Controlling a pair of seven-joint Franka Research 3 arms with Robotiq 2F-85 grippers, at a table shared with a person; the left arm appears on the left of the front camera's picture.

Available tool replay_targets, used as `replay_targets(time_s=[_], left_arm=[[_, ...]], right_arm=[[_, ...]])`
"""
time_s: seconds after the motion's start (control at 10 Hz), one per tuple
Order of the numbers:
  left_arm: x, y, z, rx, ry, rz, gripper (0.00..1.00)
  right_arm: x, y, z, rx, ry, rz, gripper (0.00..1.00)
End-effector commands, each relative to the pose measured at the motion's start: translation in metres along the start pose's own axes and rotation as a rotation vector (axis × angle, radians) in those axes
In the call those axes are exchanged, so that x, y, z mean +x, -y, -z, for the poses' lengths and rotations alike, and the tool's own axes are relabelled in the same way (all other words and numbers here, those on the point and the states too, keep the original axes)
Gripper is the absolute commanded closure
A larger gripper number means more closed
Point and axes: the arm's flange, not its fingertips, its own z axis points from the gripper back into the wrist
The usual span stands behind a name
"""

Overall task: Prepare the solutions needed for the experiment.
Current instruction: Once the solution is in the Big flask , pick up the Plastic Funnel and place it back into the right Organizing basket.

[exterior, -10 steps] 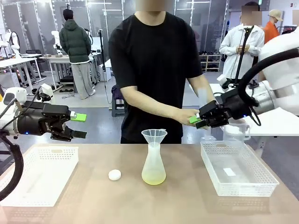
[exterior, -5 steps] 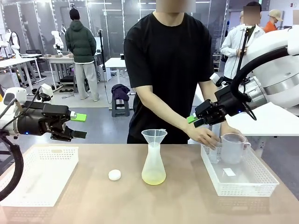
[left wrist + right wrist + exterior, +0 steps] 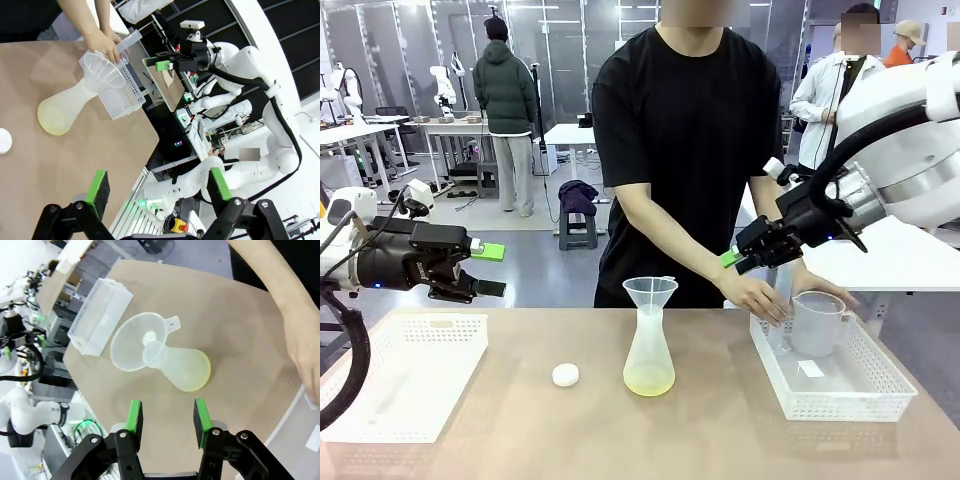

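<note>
Seems only partway through: just a shallow layer of pale yellow-green liquid (image 3: 649, 381) in the bottom of the flask (image 3: 649, 350); funnel (image 3: 650, 291) seated in the neck, ready for more; white cap (image 3: 565, 375) off, lying on the table (image 3: 720, 440) a little to the flask's left; probably left to do: more pouring, then capping (a guess from the layout alone).

Over at the right, the jug (image 3: 817, 322) standing in the basket (image 3: 840, 400), with the person's hand (image 3: 757, 297) on it.

As for the flask: at the middle of the table, well apart from both grippers and from the basket; upright, long axis vertical, wide base down, narrow neck and funnel mouth pointing straight up.

Hanging above the table's left side, the left gripper (image 3: 492, 269), fingers spread wide, empty; up beside the person's forearm, the right gripper (image 3: 735, 263), fingers partly apart with nothing between them.
</note>
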Motion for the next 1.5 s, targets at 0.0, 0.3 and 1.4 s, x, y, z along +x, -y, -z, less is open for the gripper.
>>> replay_targets(time_s=[0.0, 0.3, 1.4], left_arm=[[0.002, 0.002, 0.002, -0.022, 0.016, -0.017, 0.0], [0.002, 0.002, 0.002, -0.022, 0.016, -0.017, 0.0], [0.002, 0.002, 0.002, -0.022, 0.016, -0.017, 0.0]], right_arm=[[0.041, -0.01, 0.016, -0.087, -0.07, 0.003, 0.47], [0.068, -0.019, 0.032, -0.111, -0.179, 0.026, 0.47], [0.111, -0.035, 0.079, -0.165, -0.405, 0.156, 0.47]])
